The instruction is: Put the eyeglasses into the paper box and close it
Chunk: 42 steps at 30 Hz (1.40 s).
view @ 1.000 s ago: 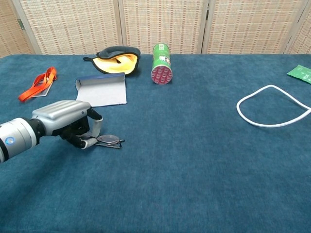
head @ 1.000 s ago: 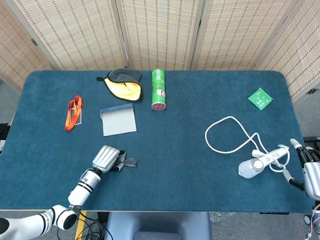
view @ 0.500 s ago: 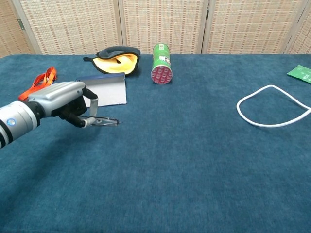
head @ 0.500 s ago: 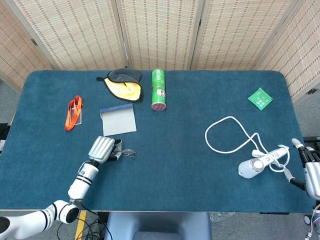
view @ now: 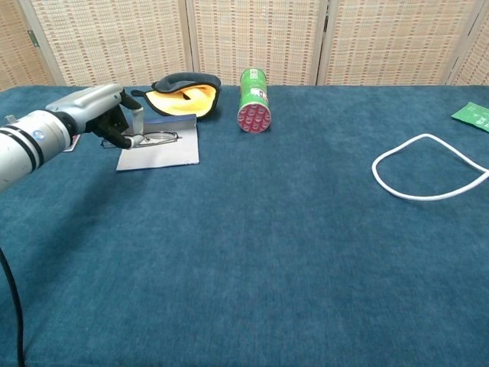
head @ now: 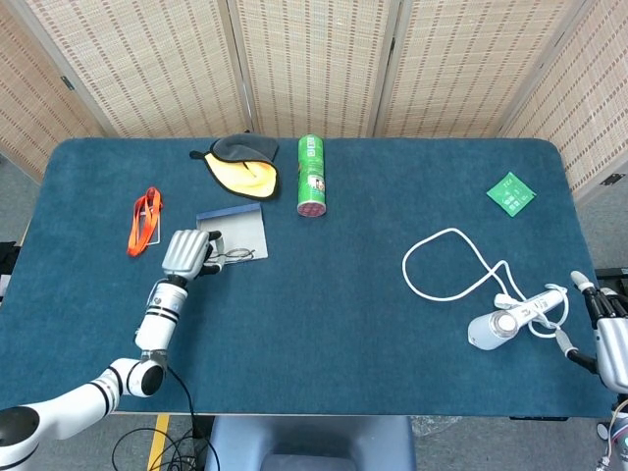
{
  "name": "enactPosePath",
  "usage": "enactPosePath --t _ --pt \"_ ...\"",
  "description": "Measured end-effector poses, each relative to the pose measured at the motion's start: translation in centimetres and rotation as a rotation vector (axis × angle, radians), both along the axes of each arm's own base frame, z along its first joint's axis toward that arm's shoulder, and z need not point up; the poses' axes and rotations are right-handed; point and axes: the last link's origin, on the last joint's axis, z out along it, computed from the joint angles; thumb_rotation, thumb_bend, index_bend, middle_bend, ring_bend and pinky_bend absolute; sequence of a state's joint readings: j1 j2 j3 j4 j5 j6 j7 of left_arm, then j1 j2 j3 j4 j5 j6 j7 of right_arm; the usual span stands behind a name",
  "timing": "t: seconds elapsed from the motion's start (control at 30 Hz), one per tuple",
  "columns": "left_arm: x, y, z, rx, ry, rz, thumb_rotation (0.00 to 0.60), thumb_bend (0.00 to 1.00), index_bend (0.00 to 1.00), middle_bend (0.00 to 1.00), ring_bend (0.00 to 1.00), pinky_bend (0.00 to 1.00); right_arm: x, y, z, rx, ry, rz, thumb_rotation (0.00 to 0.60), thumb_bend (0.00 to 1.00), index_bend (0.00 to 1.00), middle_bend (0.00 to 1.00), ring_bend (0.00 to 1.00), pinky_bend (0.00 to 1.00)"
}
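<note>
The left hand (head: pixel 186 253), pinching the glasses (head: pixel 234 257), has carried them from the near desk (head: pixel 392 343) up over the box (head: pixel 235 231); lowering in comes next.

The left arm reaches in from the lower left corner of the head view and runs up and slightly rightward, white at the elbow, with a banded silver forearm. Its left hand (head: pixel 188 253) is turned back upward, the silver back plate facing the camera. In the chest view the same hand (view: pixel 98 108) comes in from the left edge, fingers (view: pixel 127 140) curled down and pinching the glasses (view: pixel 157 138) near the middle. The right hand (head: pixel 610 334) shows only at the lower right edge of the head view, fingers pointing up and wide apart, holding nothing. Its arm is out of frame.
</note>
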<state>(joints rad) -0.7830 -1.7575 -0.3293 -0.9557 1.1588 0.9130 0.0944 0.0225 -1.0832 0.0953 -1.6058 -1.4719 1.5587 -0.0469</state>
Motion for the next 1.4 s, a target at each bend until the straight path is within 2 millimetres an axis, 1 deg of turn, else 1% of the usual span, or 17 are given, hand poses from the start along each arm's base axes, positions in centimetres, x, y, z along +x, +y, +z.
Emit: enactPosePath --t 0.37,0.63,0.7,0.77,0.9,0.93,0.97,1.0,1.03,1.1,1.17,1.27,1.4 --pt "0.4 3.5 -1.4 0.014 0.038 0.06 0.6 0.49 0.69 1.0 0.95 1.0 -0.1 0.6 0.3 -0.016 0.009 -0.021 0.6 0.28 0.1 0.24 0.37 0.24" --pt "0.6 4.9 -2.4 0.034 0.096 0.079 0.6 0.48 0.64 1.0 0.95 1.0 -0.2 0.7 0.6 -0.026 0.012 -0.027 0.6 0.28 0.1 0.24 0.37 0.24" --pt "0.6 5.0 -2.7 0.038 0.109 0.085 0.6 0.48 0.59 1.0 0.95 1.0 -0.3 0.8 0.5 -0.027 0.01 -0.029 0.6 0.28 0.1 0.25 0.37 0.24" --pt "0.7 5.0 -3.1 0.042 0.114 0.091 0.6 0.47 0.52 1.0 0.95 1.0 -0.3 0.8 0.5 -0.027 0.008 -0.032 0.6 0.28 0.1 0.25 0.38 0.24" --pt "0.8 5.0 -3.4 0.051 0.129 0.105 0.6 0.41 0.38 1.0 0.94 1.0 -0.4 1.0 0.6 -0.032 0.009 -0.034 0.6 0.28 0.1 0.25 0.38 0.24" --pt "0.7 5.0 -3.5 0.052 0.134 0.108 0.6 0.4 0.32 1.0 0.94 1.0 -0.4 1.0 0.6 -0.033 0.009 -0.034 0.6 0.28 0.1 0.25 0.38 0.24" --pt "0.7 4.9 -3.7 0.051 0.141 0.113 0.6 0.39 0.24 1.0 0.94 1.0 -0.4 1.0 0.6 -0.034 0.008 -0.034 0.6 0.28 0.1 0.25 0.38 0.24" --pt "0.7 4.9 -3.8 0.049 0.142 0.118 0.6 0.39 0.19 1.0 0.94 1.0 -0.4 1.0 0.6 -0.034 0.007 -0.035 0.6 0.28 0.1 0.25 0.38 0.24" --pt "0.7 4.9 -3.9 0.048 0.141 0.124 0.6 0.38 0.11 1.0 0.94 1.0 -0.5 1.0 0.5 -0.033 0.007 -0.036 0.6 0.28 0.1 0.25 0.38 0.24" --pt "0.7 4.8 -4.1 0.045 0.141 0.134 0.6 0.38 0.05 1.0 0.94 1.0 -0.5 1.0 0.4 -0.029 0.006 -0.035 0.6 0.28 0.1 0.25 0.38 0.24" --pt "0.8 4.8 -4.2 0.045 0.15 0.136 0.6 0.36 0.01 1.0 0.94 1.0 -0.4 0.9 0.4 -0.027 0.005 -0.03 0.6 0.29 0.1 0.25 0.38 0.24" --pt "1.0 4.8 -4.2 0.053 0.161 0.135 0.6 0.34 0.0 1.0 0.94 1.0 -0.3 0.8 0.4 -0.027 0.005 -0.024 0.6 0.29 0.1 0.25 0.38 0.24" --pt "1.3 5.0 -4.0 0.048 0.143 0.14 0.6 0.34 0.0 1.0 0.94 1.0 -0.3 0.9 0.4 -0.029 0.005 -0.024 0.6 0.29 0.1 0.25 0.38 0.24"
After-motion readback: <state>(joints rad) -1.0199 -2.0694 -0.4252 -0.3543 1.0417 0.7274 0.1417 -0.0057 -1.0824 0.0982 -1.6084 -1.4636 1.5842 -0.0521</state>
